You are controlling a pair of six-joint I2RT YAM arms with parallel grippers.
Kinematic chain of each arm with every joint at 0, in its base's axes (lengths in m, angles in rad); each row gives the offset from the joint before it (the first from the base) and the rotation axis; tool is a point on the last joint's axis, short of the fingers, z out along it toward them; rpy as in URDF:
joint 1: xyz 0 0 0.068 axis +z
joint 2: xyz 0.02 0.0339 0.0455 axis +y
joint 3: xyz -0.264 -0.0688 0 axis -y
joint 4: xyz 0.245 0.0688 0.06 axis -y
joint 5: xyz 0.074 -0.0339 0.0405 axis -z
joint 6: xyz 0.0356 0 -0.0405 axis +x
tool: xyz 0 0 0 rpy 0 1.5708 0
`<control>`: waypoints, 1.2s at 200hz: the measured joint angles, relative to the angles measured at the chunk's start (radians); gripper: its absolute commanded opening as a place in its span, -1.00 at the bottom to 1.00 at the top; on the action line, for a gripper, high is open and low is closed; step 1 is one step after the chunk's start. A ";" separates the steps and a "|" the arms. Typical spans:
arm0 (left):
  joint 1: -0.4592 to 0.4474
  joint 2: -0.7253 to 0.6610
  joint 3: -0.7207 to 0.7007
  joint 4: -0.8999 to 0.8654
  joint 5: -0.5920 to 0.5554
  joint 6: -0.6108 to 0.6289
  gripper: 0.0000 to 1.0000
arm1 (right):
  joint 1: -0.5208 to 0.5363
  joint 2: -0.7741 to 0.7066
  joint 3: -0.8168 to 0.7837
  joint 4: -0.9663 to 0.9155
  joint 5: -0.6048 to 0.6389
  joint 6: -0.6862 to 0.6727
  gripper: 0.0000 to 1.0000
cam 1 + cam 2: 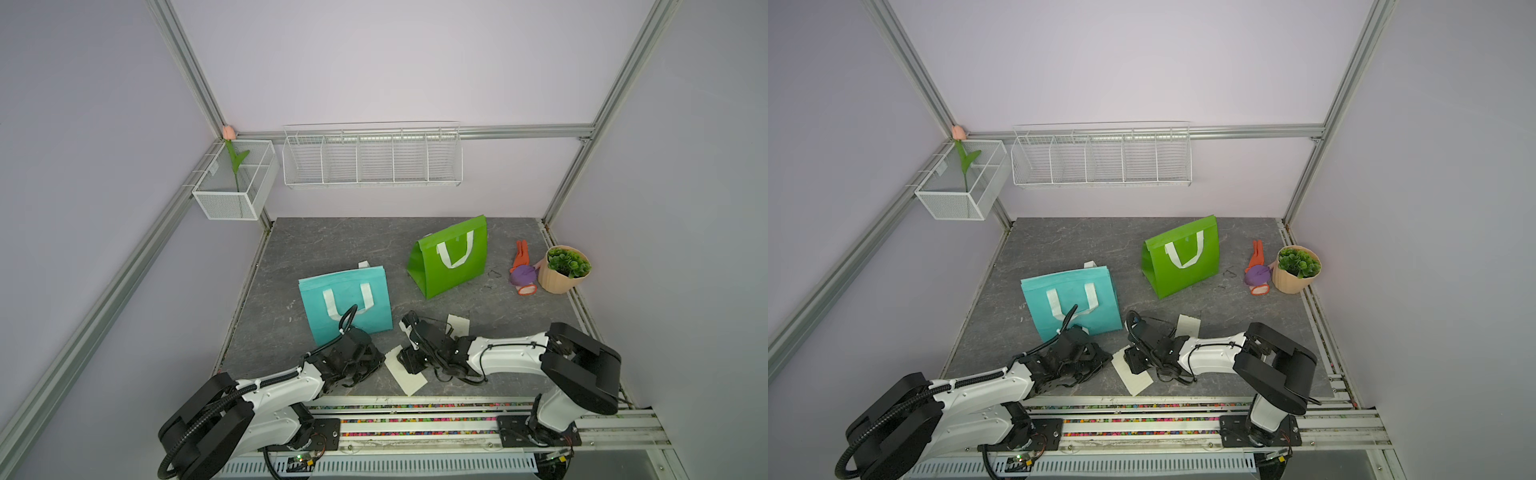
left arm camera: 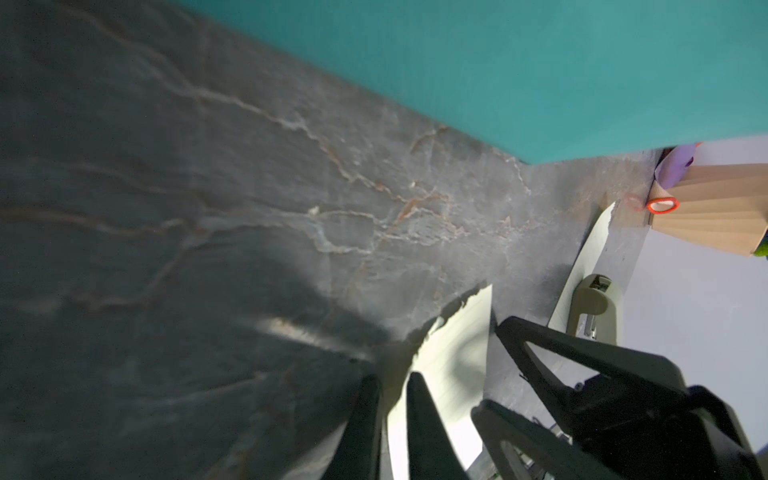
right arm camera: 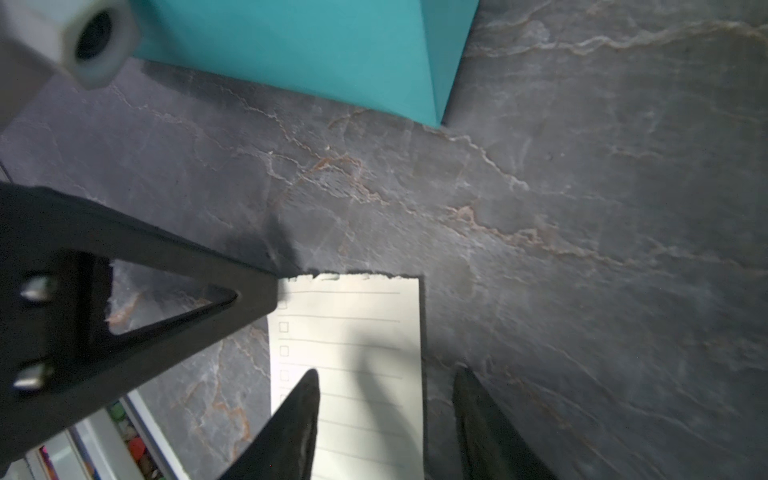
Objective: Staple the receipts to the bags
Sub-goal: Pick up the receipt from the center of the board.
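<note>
Receipt (image 3: pixel 353 332) with checkbox lines, right gripper (image 3: pixel 386 374) open astride its edge, left gripper (image 2: pixel 393 378) nearly closed, hold unclear.

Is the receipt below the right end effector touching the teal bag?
Apart. In the right wrist view, a band of bare table separates the torn edge of the receipt from the teal bag.

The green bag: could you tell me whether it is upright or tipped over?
Upright: the green bag rests on its wide base, ridge uppermost.
</note>
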 measured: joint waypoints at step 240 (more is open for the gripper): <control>-0.011 -0.214 0.267 -0.354 0.028 0.277 -1.00 | -0.127 -0.268 0.056 -0.338 -0.033 -0.102 0.83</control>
